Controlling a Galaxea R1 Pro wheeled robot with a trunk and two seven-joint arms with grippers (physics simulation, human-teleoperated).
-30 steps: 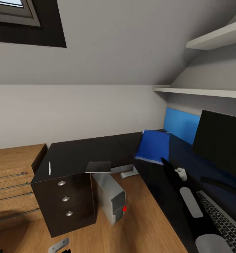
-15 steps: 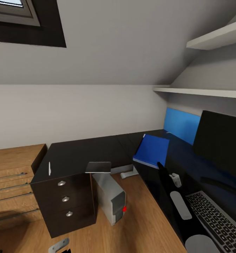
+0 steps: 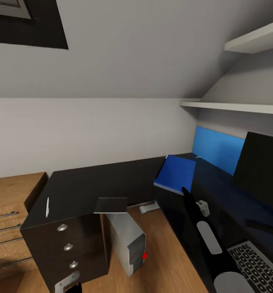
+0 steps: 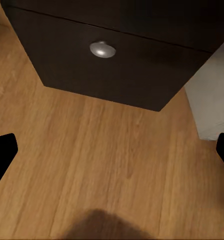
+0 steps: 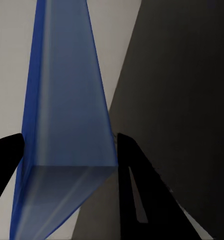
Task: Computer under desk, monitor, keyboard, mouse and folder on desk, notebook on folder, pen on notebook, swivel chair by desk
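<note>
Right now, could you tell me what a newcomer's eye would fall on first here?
Probably the bright blue folder, held in the right gripper over the black desk near its inner corner. Next, the grey-white computer with its red light, standing on the oak floor under the desk, beside the dark drawers.

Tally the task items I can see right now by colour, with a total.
Blue: 1, folder
Black: 2, monitor, desk
Grey: 3, keyboard, notebook, computer
White: 1, pen
Total: 7
</note>
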